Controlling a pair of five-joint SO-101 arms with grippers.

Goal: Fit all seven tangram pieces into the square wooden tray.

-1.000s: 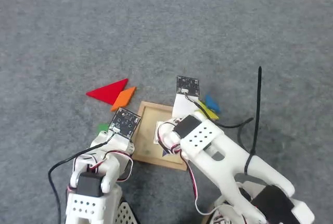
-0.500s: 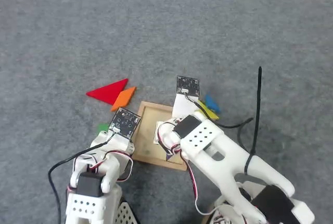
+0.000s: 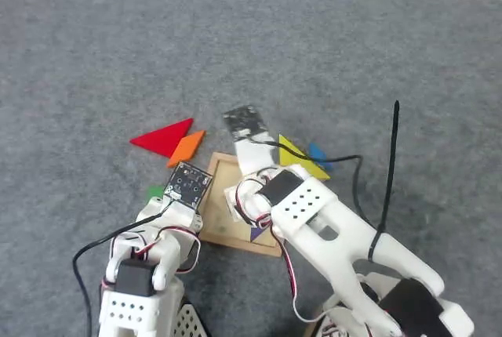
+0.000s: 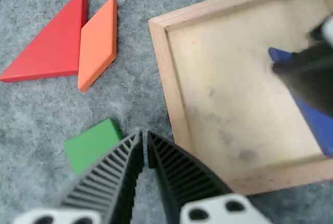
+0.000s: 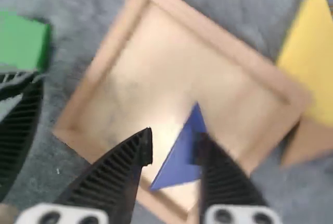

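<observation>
Jaws parted, the right gripper (image 5: 173,138) hangs over the blue triangle (image 5: 179,164) in the tray (image 5: 218,34), probably light, stiff wood best pinched by its edges; the left gripper (image 4: 144,135) rests closed nearby.

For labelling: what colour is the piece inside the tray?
Blue; the piece shows best in right wrist view.

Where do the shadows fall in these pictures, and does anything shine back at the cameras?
High view: the light is even, leaving only faint, soft shadows on the grey felt table near the arms. Left wrist view: the square wooden tray looks matt, with no glare. Right wrist view: a pale bright patch lies on the tray floor beside the blue triangle piece.
</observation>
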